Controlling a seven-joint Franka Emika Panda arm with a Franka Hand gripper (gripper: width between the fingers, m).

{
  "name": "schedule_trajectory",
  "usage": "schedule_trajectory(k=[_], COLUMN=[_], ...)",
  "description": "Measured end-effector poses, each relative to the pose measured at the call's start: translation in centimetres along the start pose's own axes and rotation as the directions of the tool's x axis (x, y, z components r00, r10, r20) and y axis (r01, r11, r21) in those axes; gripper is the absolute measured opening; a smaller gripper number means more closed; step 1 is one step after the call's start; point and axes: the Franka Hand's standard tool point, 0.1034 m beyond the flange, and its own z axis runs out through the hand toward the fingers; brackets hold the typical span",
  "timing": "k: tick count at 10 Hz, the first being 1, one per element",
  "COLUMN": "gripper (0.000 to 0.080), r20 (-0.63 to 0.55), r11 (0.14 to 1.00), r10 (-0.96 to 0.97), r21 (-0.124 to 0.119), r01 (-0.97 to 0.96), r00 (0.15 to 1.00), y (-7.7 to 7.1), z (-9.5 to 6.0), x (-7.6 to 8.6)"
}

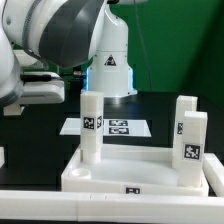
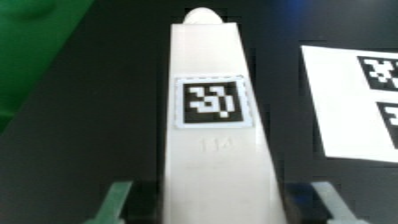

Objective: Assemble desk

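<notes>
White leg [image 2: 214, 120] gripped between hand [image 2: 210, 200] fingers, above tabletop [image 1: 130, 170]

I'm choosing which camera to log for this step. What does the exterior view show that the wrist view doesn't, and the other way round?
Only the exterior view: the whole tabletop with its raised rim, two more legs standing at the exterior view's right, and the arm's body above.

Only the wrist view: the gripper close up, its fingers on either side of the leg, and that leg's rounded tip.

Both: the marker board on the dark table.
</notes>
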Motion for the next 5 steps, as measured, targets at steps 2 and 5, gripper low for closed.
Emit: schedule_trajectory(k=[2, 5], gripper=[0.029, 0.0291], r20=[-0.043, -0.218], r11=[1.0, 0.993], r10=[-0.001, 0.068], r21=[-0.007, 0.108], r01=[0.0, -0.045], r00=[0.999, 0.974], y=[0.3, -1.7], z=[-0.3, -2.9], x=[0.6, 0.4])
